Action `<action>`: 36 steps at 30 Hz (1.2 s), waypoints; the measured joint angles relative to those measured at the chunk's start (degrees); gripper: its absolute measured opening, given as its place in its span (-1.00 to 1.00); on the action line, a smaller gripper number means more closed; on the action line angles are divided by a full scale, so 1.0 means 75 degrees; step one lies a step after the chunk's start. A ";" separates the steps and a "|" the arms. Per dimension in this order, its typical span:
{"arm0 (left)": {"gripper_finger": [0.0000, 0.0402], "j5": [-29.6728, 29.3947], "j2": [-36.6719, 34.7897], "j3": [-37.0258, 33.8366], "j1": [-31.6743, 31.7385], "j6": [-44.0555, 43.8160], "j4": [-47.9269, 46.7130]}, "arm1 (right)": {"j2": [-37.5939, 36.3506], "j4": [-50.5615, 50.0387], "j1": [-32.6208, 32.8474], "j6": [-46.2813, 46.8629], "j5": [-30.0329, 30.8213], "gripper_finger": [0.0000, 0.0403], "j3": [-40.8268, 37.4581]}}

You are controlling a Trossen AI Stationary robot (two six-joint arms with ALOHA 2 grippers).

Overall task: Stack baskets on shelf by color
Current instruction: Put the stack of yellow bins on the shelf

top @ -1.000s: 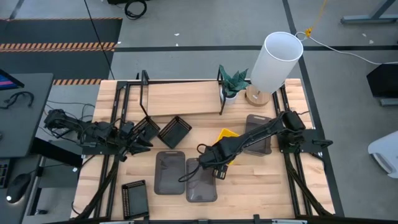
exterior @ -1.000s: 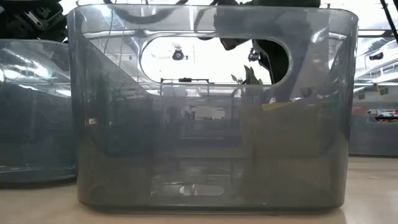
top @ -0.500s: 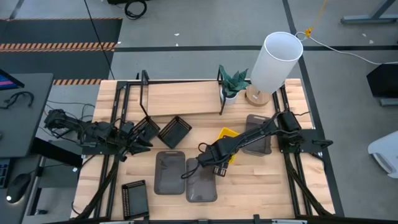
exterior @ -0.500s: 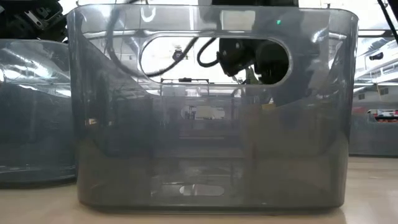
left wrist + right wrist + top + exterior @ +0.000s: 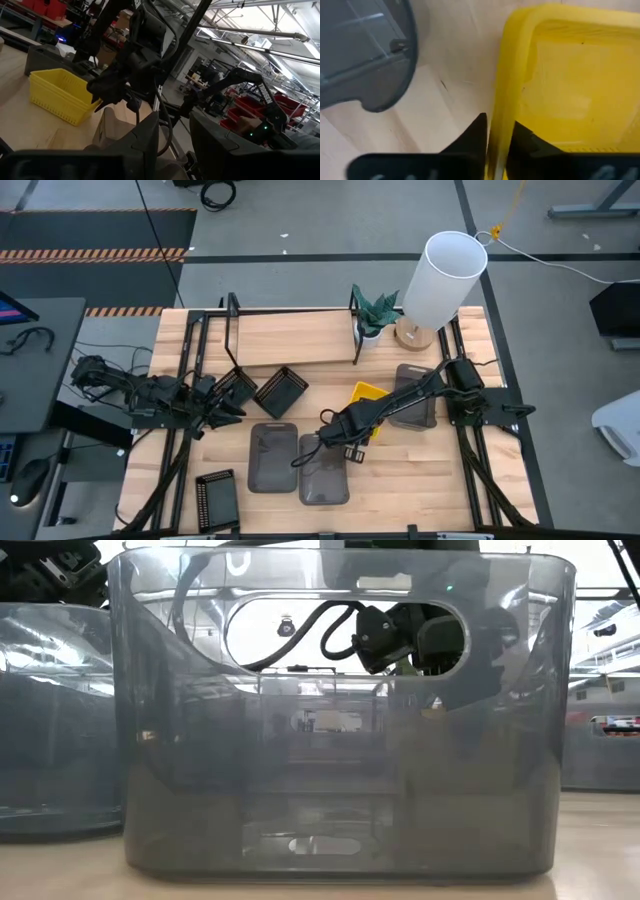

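Two of my fingers on the right gripper (image 5: 493, 137) pinch the rim of the yellow basket (image 5: 364, 400) lying on the tabletop (image 5: 420, 470) between the smoky grey baskets (image 5: 323, 470), while my left gripper (image 5: 222, 406), its grip unclear, waits by a black slatted basket (image 5: 281, 391).

Yellow basket (image 5: 366, 397) centre; three grey baskets (image 5: 272, 457) at 6 and 3; black ones (image 5: 281, 391) at 9; shelf (image 5: 292, 337) at 12.

Grey floor (image 5: 300, 230), hazard stripes (image 5: 95, 254), red bins (image 5: 47, 7)
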 joint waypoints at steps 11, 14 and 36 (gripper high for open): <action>-0.42 0.0000 0.0000 0.0000 0.0000 -0.0001 -0.0003 | -0.0026 -0.0883 0.0205 -0.0223 0.0019 -0.90 0.0607; -0.42 0.0003 0.0000 0.0000 0.0000 -0.0002 -0.0003 | -0.0026 -0.1139 0.0269 -0.0485 0.0192 -0.92 0.1097; -0.42 0.0003 0.0000 0.0000 0.0000 0.0000 -0.0003 | -0.0035 -0.0838 -0.1029 -0.4316 0.1092 -0.91 0.2240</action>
